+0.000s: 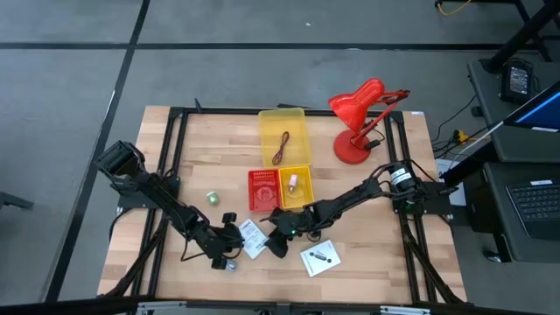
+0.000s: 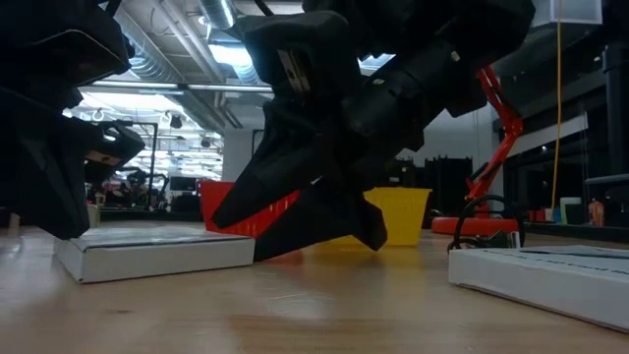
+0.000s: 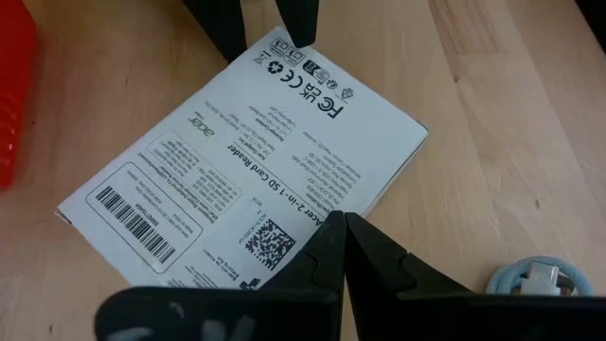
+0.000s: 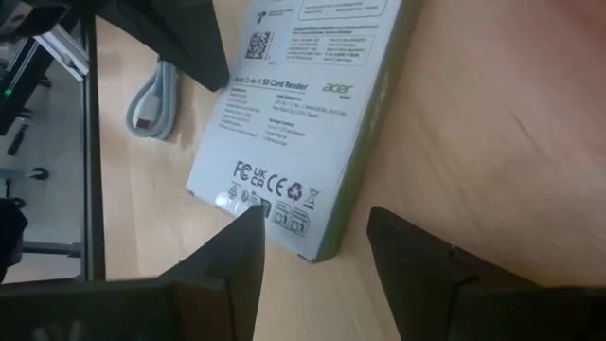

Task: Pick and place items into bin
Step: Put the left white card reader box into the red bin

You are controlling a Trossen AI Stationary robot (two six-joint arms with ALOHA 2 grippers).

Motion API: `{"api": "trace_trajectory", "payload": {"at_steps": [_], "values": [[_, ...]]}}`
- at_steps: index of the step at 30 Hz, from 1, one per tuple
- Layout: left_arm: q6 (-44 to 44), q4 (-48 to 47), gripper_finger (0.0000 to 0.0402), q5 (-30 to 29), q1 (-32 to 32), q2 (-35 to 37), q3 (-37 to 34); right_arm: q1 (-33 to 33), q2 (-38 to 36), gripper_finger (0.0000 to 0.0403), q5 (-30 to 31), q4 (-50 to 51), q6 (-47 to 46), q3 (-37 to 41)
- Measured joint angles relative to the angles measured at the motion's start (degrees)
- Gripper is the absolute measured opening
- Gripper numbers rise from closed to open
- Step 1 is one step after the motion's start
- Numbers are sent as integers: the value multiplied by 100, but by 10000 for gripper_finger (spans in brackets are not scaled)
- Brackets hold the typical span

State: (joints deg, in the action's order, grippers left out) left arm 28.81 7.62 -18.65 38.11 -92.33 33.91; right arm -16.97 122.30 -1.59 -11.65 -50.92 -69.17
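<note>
My left gripper sits low near the front, fingers pressed together. My right gripper faces it (arm stretched long and low), fingers spread apart.

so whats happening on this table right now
Two robot arms are sorting small items into the yellow bin and have met over one white packet near the table's front. The left tool sits over one end of it with its fingers together, and the right tool is open at the opposite end. A dark red cord already lies in the bin. A second white packet, a small green piece and a pale coiled cable still wait on the wood.
</note>
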Motion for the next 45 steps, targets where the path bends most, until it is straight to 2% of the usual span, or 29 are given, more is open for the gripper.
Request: {"api": "trace_trajectory", "payload": {"at_steps": [22,36,45], "values": [[-406,41,1,40,68,111,-15,7,-96,174,343,193,354,11],[-561,101,1,-264,129,122,-15,7,-101,174,350,184,363,11],[-506,115,1,17,127,131,-9,7,-103,174,350,178,395,11]]}}
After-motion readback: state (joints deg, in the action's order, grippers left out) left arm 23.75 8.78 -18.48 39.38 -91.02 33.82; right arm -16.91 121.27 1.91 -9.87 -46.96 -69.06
